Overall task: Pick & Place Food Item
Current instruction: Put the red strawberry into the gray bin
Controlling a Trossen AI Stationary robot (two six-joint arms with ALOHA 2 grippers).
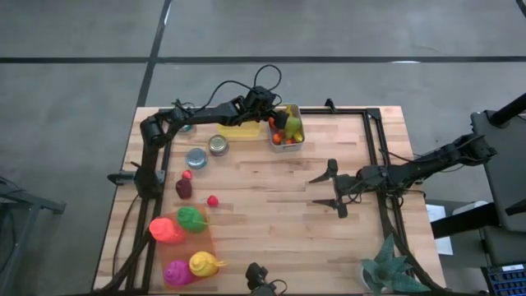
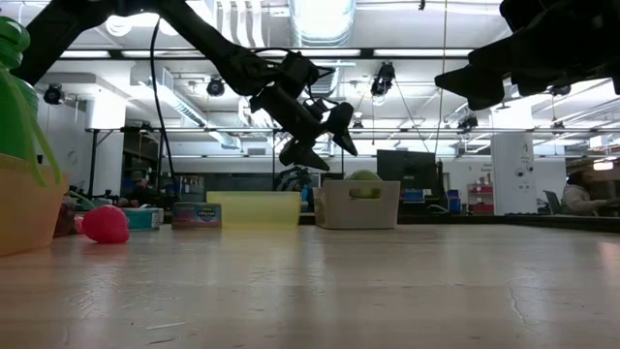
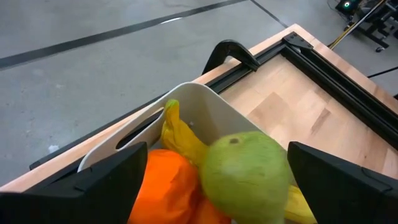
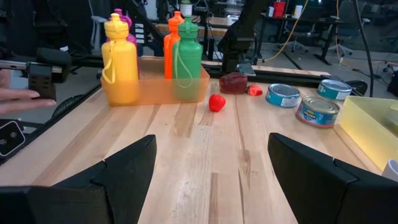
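A white basket [image 1: 286, 129] at the table's far edge holds a round green fruit [image 3: 245, 174] lying on an orange item [image 3: 168, 186] and a yellow banana-like piece [image 3: 180, 137]. My left gripper [image 1: 275, 116] hangs open just above the basket; in the left wrist view its gripper point [image 3: 217, 154] has one finger on either side of the green fruit, apart from it. In the low view the left gripper [image 2: 315, 131] is above the basket [image 2: 358, 204]. My right gripper [image 1: 329, 191] waits open above the right half of the table, over bare wood [image 4: 211, 143].
A yellow bin [image 1: 238, 131] stands left of the basket. Three cans [image 1: 218, 145] [image 1: 196, 158], a dark red item [image 1: 183, 188] and two small red pieces [image 1: 213, 200] lie on the left half. Bottles stand in an orange tray [image 1: 185, 240]. A person's hand [image 4: 18, 96] shows off the table.
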